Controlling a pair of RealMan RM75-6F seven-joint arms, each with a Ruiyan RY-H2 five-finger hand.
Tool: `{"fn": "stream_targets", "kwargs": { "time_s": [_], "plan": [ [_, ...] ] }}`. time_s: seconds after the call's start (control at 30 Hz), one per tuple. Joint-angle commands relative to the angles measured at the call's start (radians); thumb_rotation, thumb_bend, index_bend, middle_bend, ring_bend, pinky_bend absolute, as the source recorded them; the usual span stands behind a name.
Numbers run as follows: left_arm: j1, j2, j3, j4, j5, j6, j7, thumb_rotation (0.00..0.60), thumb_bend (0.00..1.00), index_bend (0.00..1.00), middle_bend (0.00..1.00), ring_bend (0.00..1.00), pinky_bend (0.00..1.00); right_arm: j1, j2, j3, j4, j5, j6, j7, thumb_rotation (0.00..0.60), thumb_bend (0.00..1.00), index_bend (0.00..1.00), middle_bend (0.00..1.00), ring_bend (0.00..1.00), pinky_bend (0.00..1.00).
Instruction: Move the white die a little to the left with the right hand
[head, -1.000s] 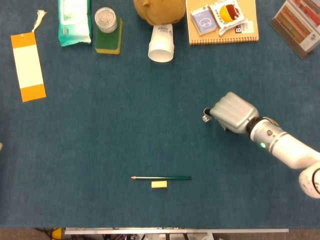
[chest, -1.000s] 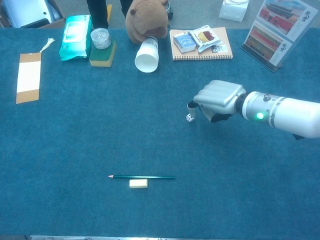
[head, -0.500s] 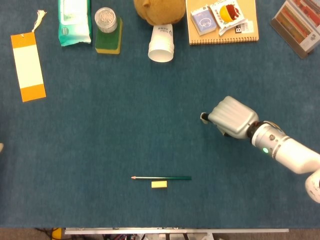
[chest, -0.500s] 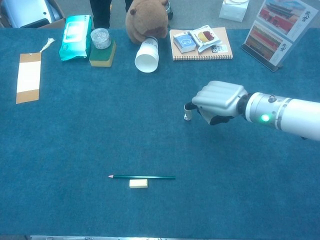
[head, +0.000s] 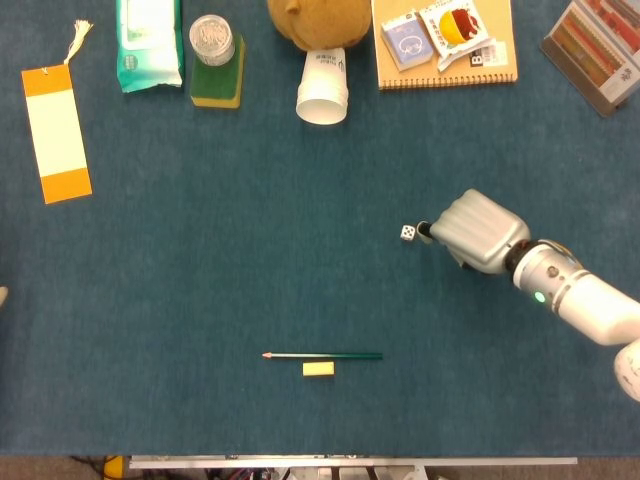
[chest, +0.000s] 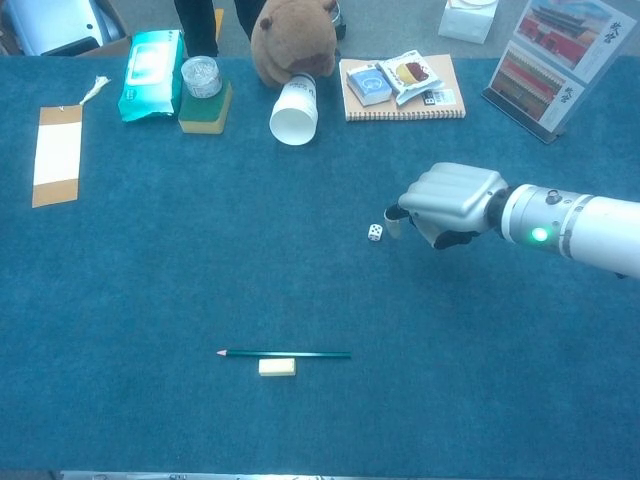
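The small white die (head: 408, 233) (chest: 375, 232) lies on the blue table (head: 200, 280) right of centre, free of any hold. My right hand (head: 478, 232) (chest: 450, 200) hovers just to its right, fingers curled downward with nothing between them; a fingertip (chest: 393, 222) stands a short gap from the die. The silver forearm runs off to the lower right. A fingertip of my left hand shows at the left edge of the head view.
A green pencil (head: 322, 356) and a yellow eraser (head: 318, 369) lie near the front. At the back stand a tipped white cup (head: 322, 88), a brown plush toy (head: 310, 20), a notebook with cards (head: 445, 42), a sponge with a jar (head: 216, 62), a wipes pack (head: 149, 42) and a bookmark (head: 56, 130).
The right hand has drawn back to the right, leaving the die uncovered on the table slightly left of where it lay a second ago.
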Motion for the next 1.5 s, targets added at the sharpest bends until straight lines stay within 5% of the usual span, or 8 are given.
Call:
{"fn": "stream_targets", "kwargs": {
  "time_s": [0.03, 0.37, 0.77, 0.83, 0.9, 1.0, 1.33, 1.5],
  "plan": [
    [0.0, -0.001, 0.0, 0.001, 0.0, 0.0, -0.002, 0.6, 0.17, 0.26, 0.1, 0.04, 0.22, -0.002, -0.003, 0.002, 0.004, 0.0, 0.002, 0.001, 0.6, 1.0, 0.35, 1.0, 0.95, 0.89],
    [-0.008, 0.001, 0.001, 0.0, 0.009, -0.006, 0.001, 0.6, 0.17, 0.26, 0.1, 0.04, 0.22, -0.119, 0.09, -0.013, -0.014, -0.147, 0.141, 0.14, 0.6, 1.0, 0.35, 0.98, 0.86, 0.88],
    [-0.096, 0.004, -0.017, -0.033, 0.052, -0.07, 0.049, 0.6, 0.17, 0.26, 0.1, 0.04, 0.22, -0.351, 0.304, -0.069, -0.134, -0.292, 0.435, 0.209, 0.6, 0.99, 0.27, 0.5, 0.43, 0.65],
    [-0.119, 0.002, -0.024, -0.034, 0.065, -0.081, 0.049, 0.6, 0.17, 0.26, 0.1, 0.04, 0.23, -0.399, 0.325, -0.078, -0.157, -0.32, 0.494, 0.217, 0.6, 0.83, 0.26, 0.45, 0.39, 0.62],
    [-0.137, -0.003, -0.03, -0.031, 0.081, -0.082, 0.042, 0.6, 0.17, 0.26, 0.12, 0.04, 0.24, -0.442, 0.335, -0.085, -0.165, -0.363, 0.552, 0.245, 0.6, 0.55, 0.26, 0.41, 0.36, 0.6],
    [-0.168, -0.016, -0.04, -0.02, 0.112, -0.075, 0.032, 0.6, 0.17, 0.24, 0.12, 0.06, 0.26, -0.529, 0.336, -0.096, -0.145, -0.455, 0.672, 0.296, 0.6, 0.37, 0.26, 0.41, 0.36, 0.59],
    [-0.236, -0.039, -0.04, -0.013, 0.172, -0.078, 0.043, 0.6, 0.17, 0.22, 0.12, 0.09, 0.29, -0.747, 0.247, -0.045, -0.011, -0.603, 0.995, 0.343, 0.6, 0.34, 0.44, 0.48, 0.36, 0.58],
    [-0.258, -0.041, -0.043, -0.014, 0.172, -0.086, 0.05, 0.6, 0.17, 0.23, 0.11, 0.09, 0.29, -0.812, 0.211, -0.014, 0.036, -0.599, 1.057, 0.368, 0.6, 0.34, 0.46, 0.5, 0.36, 0.58]
  ]
}}
